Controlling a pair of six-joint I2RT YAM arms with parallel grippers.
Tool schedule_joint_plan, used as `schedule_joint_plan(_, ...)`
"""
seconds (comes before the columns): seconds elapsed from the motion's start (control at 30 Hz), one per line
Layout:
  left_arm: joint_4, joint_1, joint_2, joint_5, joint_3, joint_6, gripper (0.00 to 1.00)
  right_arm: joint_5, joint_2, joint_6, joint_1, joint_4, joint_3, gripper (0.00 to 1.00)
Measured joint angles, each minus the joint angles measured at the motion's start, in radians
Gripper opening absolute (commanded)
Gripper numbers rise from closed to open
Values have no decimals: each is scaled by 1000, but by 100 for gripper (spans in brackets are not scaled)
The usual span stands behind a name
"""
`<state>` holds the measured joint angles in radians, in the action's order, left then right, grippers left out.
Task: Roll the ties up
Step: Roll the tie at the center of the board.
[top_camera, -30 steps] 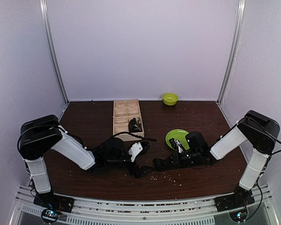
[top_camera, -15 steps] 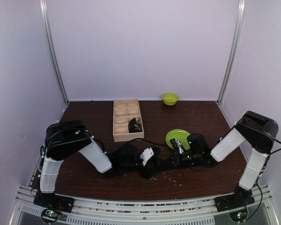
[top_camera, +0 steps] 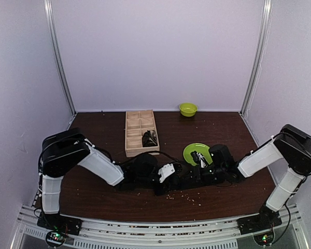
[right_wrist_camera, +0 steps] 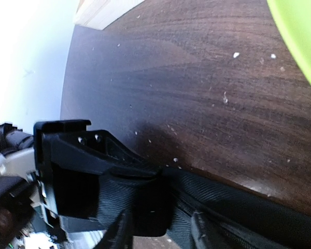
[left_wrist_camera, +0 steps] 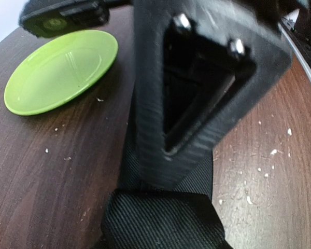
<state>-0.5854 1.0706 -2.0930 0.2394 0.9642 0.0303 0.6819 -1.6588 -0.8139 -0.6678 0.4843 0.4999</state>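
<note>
A black tie [top_camera: 177, 182] lies on the dark table between my two grippers, near the front middle. Its striped, folded end [left_wrist_camera: 163, 220] fills the bottom of the left wrist view. My left gripper [top_camera: 166, 174] reaches in from the left and is shut on that rolled end. The right gripper [top_camera: 193, 174] faces it from the right. Its two fingertips stand apart on either side of the tie [right_wrist_camera: 259, 207], so the right gripper [right_wrist_camera: 160, 231] is open. One right finger [left_wrist_camera: 197, 88] rests over the tie's strip. A second tie [top_camera: 149, 138] sits rolled in the wooden box.
A wooden compartment box [top_camera: 140, 124] stands behind the left gripper. A green plate [top_camera: 193, 150] lies just behind the right gripper, and a green bowl [top_camera: 187, 109] sits at the back wall. Pale crumbs dot the table around the tie.
My left arm has slid right toward the right gripper, and its jaws have closed in on the tie's end. The right gripper, open before, still stands open.
</note>
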Motion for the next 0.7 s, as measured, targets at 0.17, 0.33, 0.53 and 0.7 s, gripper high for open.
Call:
schedule_joint_plan(0.17,155,0,40,-8,31,47,41,-6,58,-3,-10,-105,57,45)
schedule_joint_plan(0.33,209,0,48,-7,47,59,41,-3,50,-10,-45,-141,105,42)
schedule_joint_plan(0.53,237,0,50,-7,58,62,42,-1,-20,-28,-82,-152,137,26)
schedule_joint_plan(0.7,247,0,51,-8,59,62,49,6,-35,-23,-85,-156,148,0)
